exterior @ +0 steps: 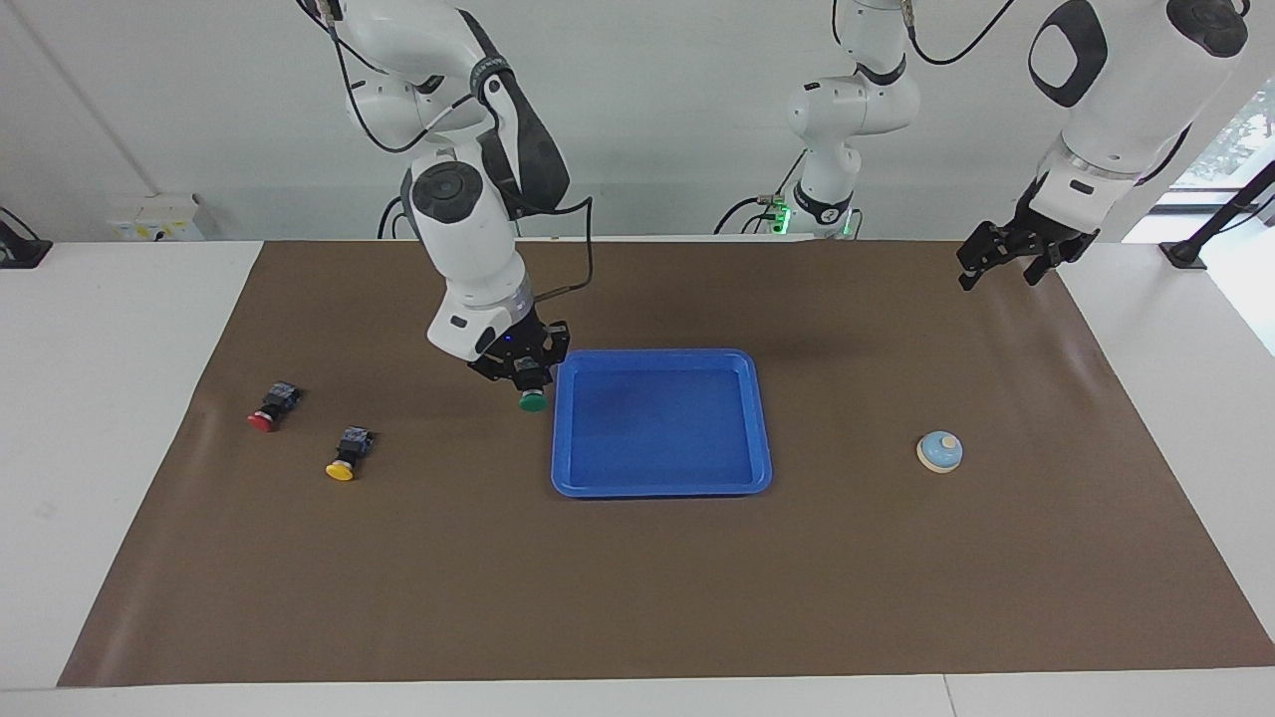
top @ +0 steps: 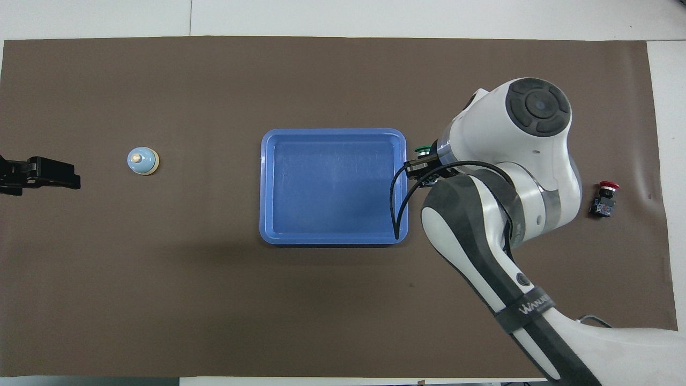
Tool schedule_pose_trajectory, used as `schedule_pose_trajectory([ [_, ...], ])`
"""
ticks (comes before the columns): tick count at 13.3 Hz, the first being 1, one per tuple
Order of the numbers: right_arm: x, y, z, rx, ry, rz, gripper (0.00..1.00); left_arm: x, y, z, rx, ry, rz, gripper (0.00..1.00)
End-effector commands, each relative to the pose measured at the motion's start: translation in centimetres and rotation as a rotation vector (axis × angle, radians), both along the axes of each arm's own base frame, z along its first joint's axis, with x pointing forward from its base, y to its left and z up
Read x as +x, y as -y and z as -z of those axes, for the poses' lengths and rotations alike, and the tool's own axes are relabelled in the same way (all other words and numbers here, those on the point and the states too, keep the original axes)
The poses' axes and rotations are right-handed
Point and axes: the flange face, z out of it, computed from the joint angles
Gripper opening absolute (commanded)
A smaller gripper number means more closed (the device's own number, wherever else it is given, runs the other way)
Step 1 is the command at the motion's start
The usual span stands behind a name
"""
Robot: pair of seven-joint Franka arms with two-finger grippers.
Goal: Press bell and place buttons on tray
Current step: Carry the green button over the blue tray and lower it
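Note:
My right gripper (exterior: 528, 378) is shut on the green button (exterior: 534, 400), holding it in the air just beside the blue tray's (exterior: 659, 488) rim on the right arm's side; its green cap (top: 422, 149) peeks out from under the arm in the overhead view. The tray (top: 332, 240) holds nothing. The red button (exterior: 271, 407) and the yellow button (exterior: 347, 456) lie on the mat toward the right arm's end; from above the red button (top: 604, 197) shows and the arm hides the yellow one. The bell (exterior: 939, 451) (top: 143, 161) stands toward the left arm's end. My left gripper (exterior: 1001, 271) (top: 37, 174) waits open, raised.
A brown mat (exterior: 637, 597) covers most of the white table. A third arm's base (exterior: 827, 199) stands at the robots' edge of the table, between the two arms.

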Motion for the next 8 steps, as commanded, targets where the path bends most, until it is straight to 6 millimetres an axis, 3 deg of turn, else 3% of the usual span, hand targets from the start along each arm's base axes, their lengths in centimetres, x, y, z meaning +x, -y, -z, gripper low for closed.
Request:
schedule_pose_trajectory([
  [1,2.8,-5.7,3.2,-0.04,-0.019,0.063,0.0,-0.1,-0.1,-0.5,-0.011,-0.001,-0.004,1.0],
  [4,3.1,-9.1,7.1,-0.056,-0.024,0.123,0.0,-0.1,-0.1,-0.5,-0.011,-0.001,-0.004,1.0],
  [8,2.7,-8.2,9.7,-0.048,-0.023,0.146,0.0,-0.1,-0.1,-0.5,-0.011,-0.001,-0.004,1.0],
])
